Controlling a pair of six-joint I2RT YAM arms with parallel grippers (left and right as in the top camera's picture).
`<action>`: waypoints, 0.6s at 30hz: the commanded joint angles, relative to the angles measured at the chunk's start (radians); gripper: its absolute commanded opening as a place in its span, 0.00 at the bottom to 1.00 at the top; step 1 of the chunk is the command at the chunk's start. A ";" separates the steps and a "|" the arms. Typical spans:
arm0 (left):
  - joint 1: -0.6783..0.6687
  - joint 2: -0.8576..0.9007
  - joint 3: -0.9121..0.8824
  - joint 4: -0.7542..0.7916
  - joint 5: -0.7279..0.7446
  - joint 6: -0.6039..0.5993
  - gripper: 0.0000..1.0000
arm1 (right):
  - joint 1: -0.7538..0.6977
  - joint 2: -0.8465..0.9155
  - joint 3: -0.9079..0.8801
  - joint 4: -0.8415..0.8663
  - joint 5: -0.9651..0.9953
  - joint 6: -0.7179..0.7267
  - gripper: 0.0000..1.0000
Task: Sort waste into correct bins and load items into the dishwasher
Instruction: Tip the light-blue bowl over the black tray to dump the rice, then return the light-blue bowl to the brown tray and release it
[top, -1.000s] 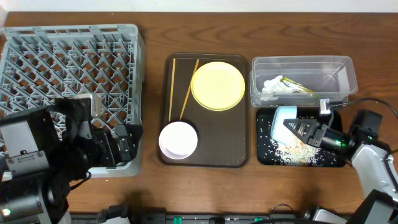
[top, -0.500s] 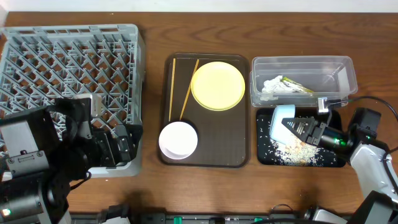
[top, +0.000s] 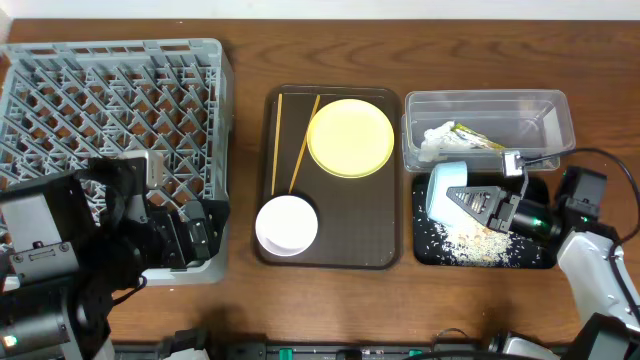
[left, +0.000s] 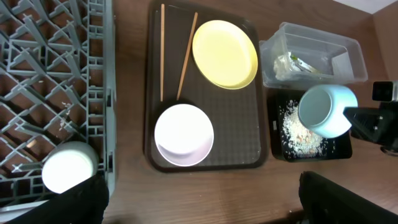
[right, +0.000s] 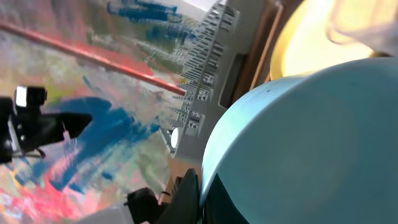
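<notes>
I've got the right end effector (top: 470, 204) clamped on the light-blue bowl (top: 444, 187), tipped sideways over the black tray (top: 535, 258), I reckon so the rice crumbs (top: 468, 244) land there, not on the tabletop. Left end effector (left: 200, 200) hangs spread wide, empty, by the dish rack (top: 110, 90).

The worktop (top: 250, 45) is grained brown wood; the grey dish rack (top: 110, 100) at upper left looks like matt plastic. The tub (top: 560, 120) at upper right is clear glossy plastic, the 2 chopsticks (top: 276, 140) pale wood, the light-blue bowl (top: 445, 188) smooth.
</notes>
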 joint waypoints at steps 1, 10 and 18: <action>-0.003 0.000 0.016 0.001 0.006 0.017 0.98 | 0.014 -0.018 0.006 0.036 -0.021 -0.034 0.01; -0.003 0.000 0.016 0.001 0.006 0.017 0.98 | 0.019 -0.019 0.006 -0.036 0.336 0.344 0.01; -0.003 0.000 0.016 0.001 0.006 0.017 0.98 | 0.150 -0.057 0.028 0.255 -0.003 0.399 0.01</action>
